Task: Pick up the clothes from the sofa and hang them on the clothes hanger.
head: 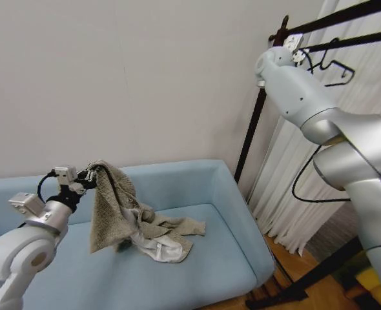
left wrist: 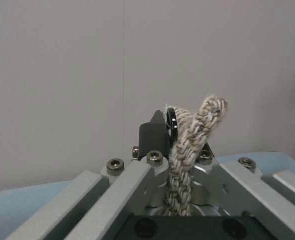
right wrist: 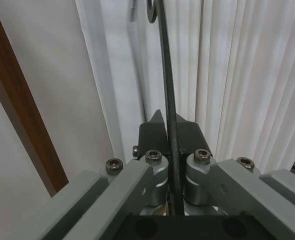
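Your left claw [head: 88,174] is clamped on a fold of the beige knitted garment [head: 116,213]. It holds that fold up above the seat of the light blue sofa [head: 203,278], near the backrest on the robot's left. From the claw the knit hangs down in a drape. Its lower part lies crumpled on the seat cushion, where a pale inner layer shows at the fold. In the left wrist view, a thick twist of the knit runs up between the closed fingers [left wrist: 155,137] and curls over just past their tips, with the plain wall [left wrist: 62,75] behind.

Your right arm is raised high on the robot's right, with the right claw [head: 298,54] up at the dark clothes rack [head: 254,123], which stands just beside the sofa's end. In the right wrist view that claw pinches the thin bar of a black hanger [right wrist: 166,90]. The bar runs straight up from between the fingers to a small loop at its end. In the head view the hanger's black wire sits just beneath the rack's rails. White pleated curtains [head: 287,194] hang behind the rack.
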